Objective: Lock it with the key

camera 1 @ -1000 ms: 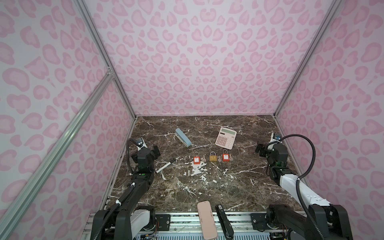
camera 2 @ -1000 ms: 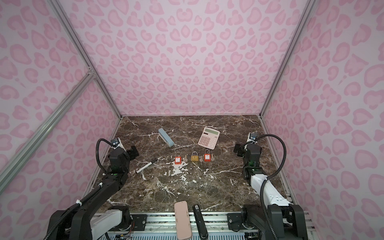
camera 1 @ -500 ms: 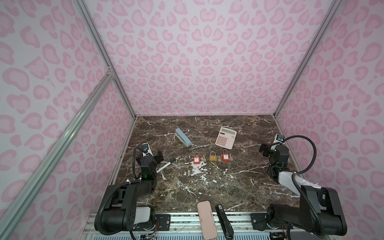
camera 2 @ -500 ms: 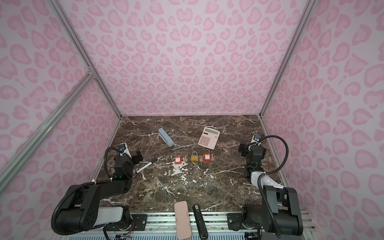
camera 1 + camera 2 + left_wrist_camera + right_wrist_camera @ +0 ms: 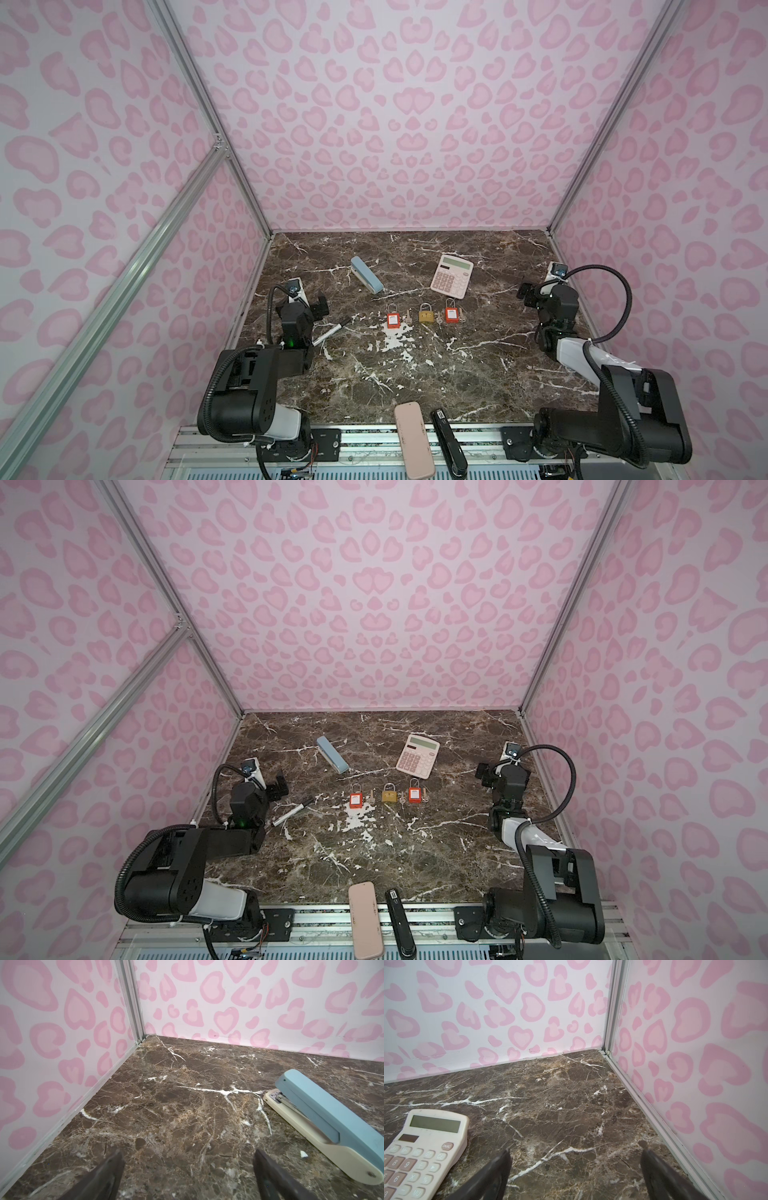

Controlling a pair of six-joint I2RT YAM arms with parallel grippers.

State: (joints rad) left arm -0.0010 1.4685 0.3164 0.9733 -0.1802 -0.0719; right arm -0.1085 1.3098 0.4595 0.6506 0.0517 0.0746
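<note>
Three padlocks lie in a row mid-table in both top views: a red one [image 5: 393,320], a brass one [image 5: 425,316] and another red one [image 5: 449,314]. A small key [image 5: 408,319] lies beside the left red padlock, and other keys [image 5: 439,319] rest next to the brass and right ones. My left gripper [image 5: 318,305] sits low at the left wall, open and empty, well left of the padlocks. My right gripper [image 5: 525,293] is open and empty near the right wall. Each wrist view shows only bare marble between open jaws [image 5: 189,1153] [image 5: 577,1152]; padlocks and keys are out of those views.
A blue stapler [image 5: 366,280] [image 5: 332,1122] lies behind the padlocks, and a pink calculator [image 5: 453,276] [image 5: 421,1153] at back right. A pen [image 5: 331,331] lies beside my left arm. A pink case [image 5: 413,440] and a black stapler [image 5: 448,442] sit at the front edge.
My left gripper has come down a little and my right one has barely moved; the grippers stayed open near the side walls. The padlocks and keys have not moved.
</note>
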